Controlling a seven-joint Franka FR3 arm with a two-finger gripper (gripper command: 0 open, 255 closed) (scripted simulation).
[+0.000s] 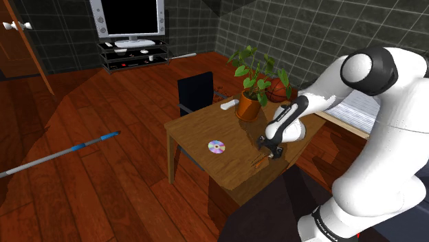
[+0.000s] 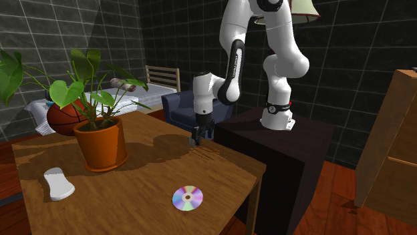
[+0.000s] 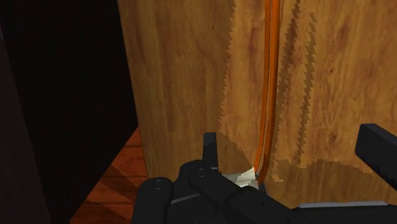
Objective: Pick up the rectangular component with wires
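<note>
The gripper (image 1: 269,147) is found low over the table (image 1: 199,127), pointing down, near the edge closest to the stand (image 1: 265,213). In the second exterior view its tips (image 2: 195,141) are seen at or just above the wood; contact cannot be confirmed. In the wrist view the fingers (image 3: 210,149) are recorded standing wide apart, with nothing clasped. The component (image 3: 245,179), a small pale block, is noted on the table between them, close beside one finger and well apart from the other, and is partly hidden by the gripper body. Its orange wires (image 3: 268,95) are seen running away from it in a nearly straight line along the wood. In the shoulder view the component (image 1: 260,161) is made out as a small brownish streak just beside the gripper, on the side of the table's near edge. In the second exterior view the wires (image 2: 207,151) are seen as thin lines just to the right of the tips. A disc (image 1: 216,146) is observed lying flat near the table's middle, well apart from the gripper. A potted plant (image 1: 249,106) is noted standing upright further back, and a white object (image 1: 228,104) lies just beside the pot.
</note>
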